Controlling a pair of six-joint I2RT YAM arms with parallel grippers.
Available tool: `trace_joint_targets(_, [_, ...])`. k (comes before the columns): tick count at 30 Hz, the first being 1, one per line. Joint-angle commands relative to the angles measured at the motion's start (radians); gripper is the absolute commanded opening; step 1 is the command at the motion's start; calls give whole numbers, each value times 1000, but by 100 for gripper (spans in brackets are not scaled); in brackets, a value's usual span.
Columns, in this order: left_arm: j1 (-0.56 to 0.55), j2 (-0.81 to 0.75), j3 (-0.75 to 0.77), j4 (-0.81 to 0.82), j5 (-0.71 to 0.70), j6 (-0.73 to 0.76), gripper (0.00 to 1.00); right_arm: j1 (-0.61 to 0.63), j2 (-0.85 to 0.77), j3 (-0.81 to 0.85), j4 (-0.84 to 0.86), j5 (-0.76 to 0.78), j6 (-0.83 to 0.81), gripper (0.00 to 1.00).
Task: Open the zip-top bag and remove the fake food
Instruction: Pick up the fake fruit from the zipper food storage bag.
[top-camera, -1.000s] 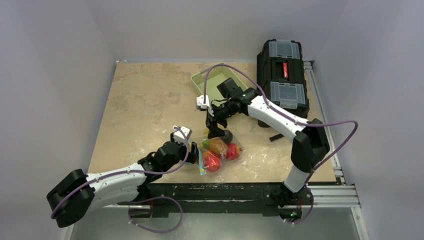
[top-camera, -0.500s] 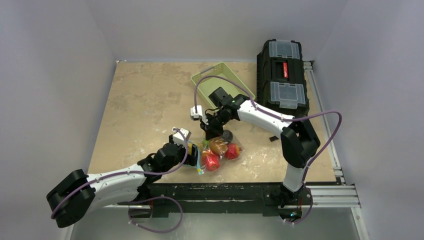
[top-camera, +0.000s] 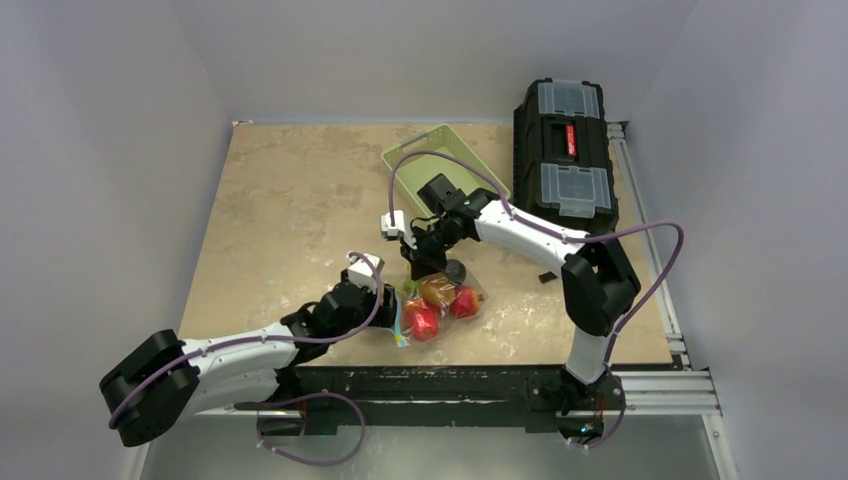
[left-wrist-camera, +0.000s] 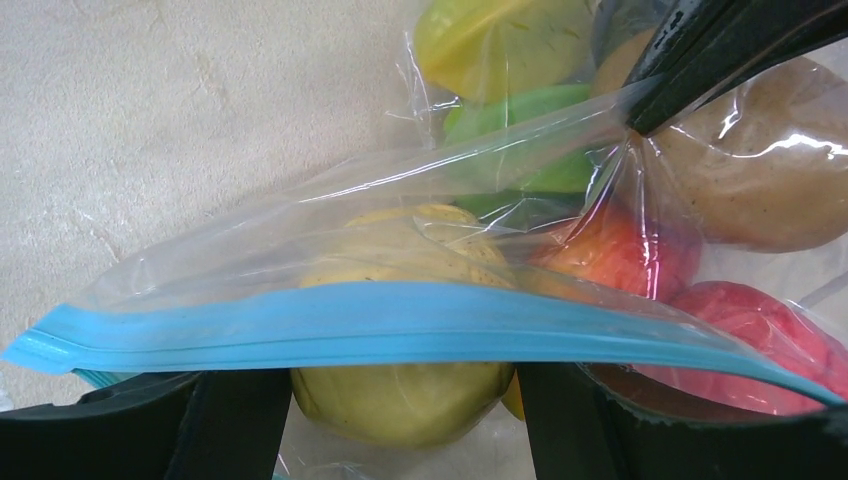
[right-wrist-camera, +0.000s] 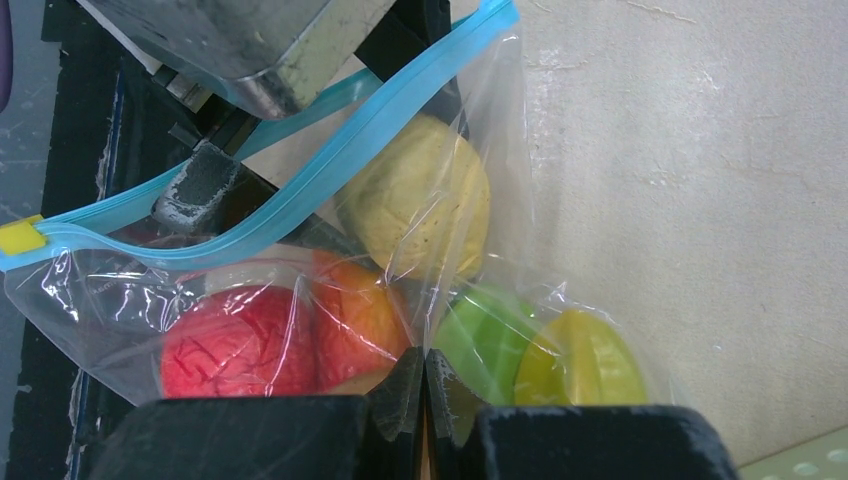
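left gripper (left-wrist-camera: 405, 405): closest to the bases. Matte black fingers, jaws apart, parked right at the bag's zip end. The strip crosses just above the fingers; can't tell if either one actually touches it.
zip strip (left-wrist-camera: 400, 325): teal-blue, a smooth flat band bowed up a bit. In the right wrist view it splits into two strands, and a left finger looks to sit between them, so the mouth gapes there.
yellow tab (right-wrist-camera: 20, 237): little square bit at one end of the strip.
bag (top-camera: 440, 300): clear crinkly film with shiny creases, lying on the table near the front edge, between the two grippers.
food (right-wrist-camera: 240, 345): all inside the bag. There's a red piece with wrinkly grooves and a smooth orange-red one touching it. A pale yellow lumpy speckled one sits up by the strip, glossy green and yellow ones are at the far end, and there's a brownish speckled one too.
right gripper (right-wrist-camera: 425, 395): jaws together, pinching a fold of film on the bag's far side; the film is pulled taut toward the tips.
table (top-camera: 290, 200): beige, mottled stone-look top.
basket (top-camera: 412, 141): pale green plastic, rectangular, past the bag, partly under the right arm.
toolbox (top-camera: 565, 120): black plastic with clear-lidded compartments on top, at the far right edge.
red tag (top-camera: 571, 138): on the toolbox lid, writing way too small to read.
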Motion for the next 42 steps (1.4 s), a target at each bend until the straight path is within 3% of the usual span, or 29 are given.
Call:
trace_joint_targets(1, [3, -14, 30, -49, -19, -10, 35, -2, -35, 6, 17, -12, -11, 0])
trace_joint_targets(3, [4, -51, 34, -74, -8, -10, 19, -4, -41, 3, 21, -5, -13, 0])
trace_joint_targets(8, [4, -203, 51, -178, 45, -19, 0, -28, -68, -12, 18, 29, -39, 0])
trace_joint_targets(16, [5, -369, 82, -350, 115, -58, 0, -86, -108, -24, -29, 23, -116, 0])
trace_joint_targets(42, [5, -509, 158, -558, 171, -47, 0, -176, -101, -44, -121, -34, -233, 0])
